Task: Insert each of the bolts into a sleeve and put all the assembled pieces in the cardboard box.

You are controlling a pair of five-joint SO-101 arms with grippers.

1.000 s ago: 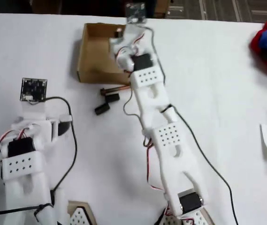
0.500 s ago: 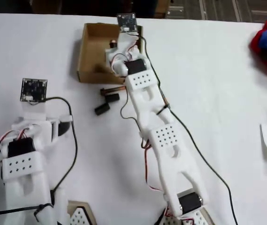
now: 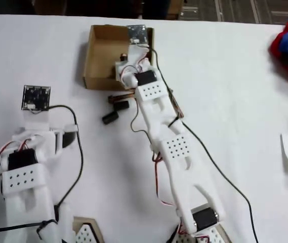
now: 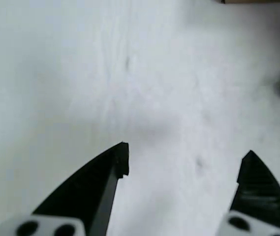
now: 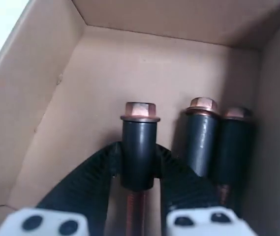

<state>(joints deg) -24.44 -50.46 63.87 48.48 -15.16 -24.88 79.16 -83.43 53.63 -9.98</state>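
Cardboard box (image 5: pixel 46 98) walls are brown, flat and dull, and it is open on its upper side. Three joined pieces are seen inside it. Each is a smooth, round black sleeve with a shiny copper-coloured bolt pushed through it. The held sleeve (image 5: pixel 139 147) is pinched between the ridged black fingers (image 5: pixel 93 184) of the right gripper (image 5: pixel 139 160). The held bolt (image 5: pixel 140 111) has a six-sided head with a flat rim, and its threaded end is seen sticking out of the sleeve near the wrist. The long side of this piece is lined up with the fingers, and the head is pointed at the far wall of the box. Two more joined pieces (image 5: pixel 202 140) are set side by side, touching, next to one side wall, with heads turned the same way.

On the white worktop (image 3: pixel 235 76) just beside the box, one loose bolt (image 3: pixel 119 97) and two loose sleeves (image 3: pixel 110 117) are laid. The left gripper (image 4: pixel 185 153) is held over the worktop with its fingers spread wide
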